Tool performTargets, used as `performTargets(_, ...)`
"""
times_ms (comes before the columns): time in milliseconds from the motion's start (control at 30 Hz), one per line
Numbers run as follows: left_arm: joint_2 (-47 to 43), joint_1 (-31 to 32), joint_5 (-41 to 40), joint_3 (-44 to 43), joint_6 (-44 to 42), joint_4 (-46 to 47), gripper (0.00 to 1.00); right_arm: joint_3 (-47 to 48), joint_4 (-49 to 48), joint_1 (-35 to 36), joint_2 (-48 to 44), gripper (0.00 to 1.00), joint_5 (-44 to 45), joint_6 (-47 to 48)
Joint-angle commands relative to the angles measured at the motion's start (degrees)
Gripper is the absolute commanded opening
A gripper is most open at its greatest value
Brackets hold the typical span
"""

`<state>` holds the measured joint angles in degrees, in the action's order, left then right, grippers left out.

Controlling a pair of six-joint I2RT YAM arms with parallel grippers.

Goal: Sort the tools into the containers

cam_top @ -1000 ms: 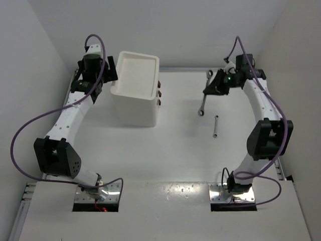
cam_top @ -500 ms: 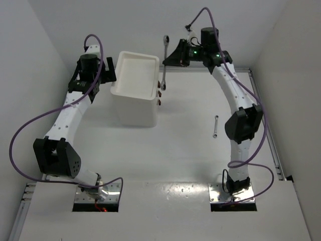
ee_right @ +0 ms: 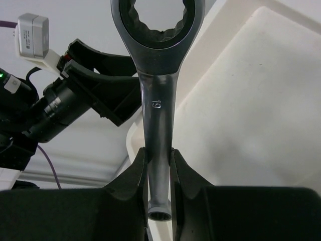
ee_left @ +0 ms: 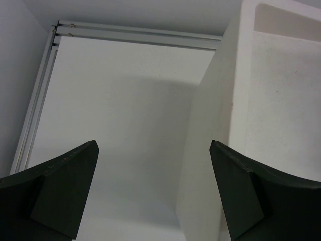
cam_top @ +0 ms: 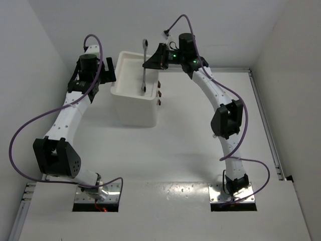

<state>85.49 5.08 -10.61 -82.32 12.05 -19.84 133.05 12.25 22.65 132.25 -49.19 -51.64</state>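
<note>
Setting: white walls around a white table (cam_top: 190, 145), seen from the arms' side.
Wrench (cam_top: 144, 65): silver, held in the air over the box's tray top, ring end towards the far wall, the other end above the near part of the tray. I can't tell whether it touches the tray.
Right gripper (cam_top: 150, 63): reaching in from the right, fingers (ee_right: 135, 175) clamped on the wrench shank (ee_right: 156, 115).
Box (cam_top: 135, 108): white, far left on the table, shallow rimmed tray on top, small dark knobs (cam_top: 159, 94) down its right face.
Left gripper (cam_top: 109, 70): just beside the box's left wall (ee_left: 220, 100), fingers (ee_left: 70, 170) wide apart, gripping nothing.
</note>
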Motion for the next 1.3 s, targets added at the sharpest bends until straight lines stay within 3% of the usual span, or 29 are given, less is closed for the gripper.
performTargets(0, -1.73, -0.34, 1.21, 0.06, -0.01, -0.12, 1.00, 2.65, -6.71, 2.12, -0.94, 0.00, -2.49, -1.10)
performTargets(800, -1.73, -0.34, -1.17, 0.59, -0.63, -0.12, 1.00, 3.79, -0.65, 4.94, 7.06, 0.02, -2.14, 3.65)
performTargets(900, -1.73, -0.34, -1.17, 0.59, -0.63, -0.12, 1.00, 3.79, -1.26, 4.94, 7.06, 0.20, -2.14, 3.65)
performTargets(1000, -1.73, -0.34, -1.17, 1.11, -0.63, -0.12, 1.00, 3.27, -1.26, 4.94, 7.06, 0.30, -1.61, 3.12)
performTargets(1033, -1.73, -0.34, -1.17, 1.11, -0.63, -0.12, 1.00, 3.26, -1.26, 4.94, 7.06, 0.43, -1.61, 3.12)
performTargets(1100, -1.73, -0.34, -1.17, 1.11, -0.63, -0.12, 1.00, 3.26, -1.79, 4.94, 6.54, 0.53, -0.21, 3.12)
performTargets(1133, -1.73, -0.34, -1.17, 1.11, -0.63, -0.12, 1.00, 2.57, -2.49, 4.94, 6.53, 0.64, -0.21, 3.12)
performTargets(1267, -1.21, -0.34, -1.17, 1.11, -0.63, -0.12, 1.00, 1.24, -4.95, 4.94, 4.78, 0.65, 0.32, 3.12)
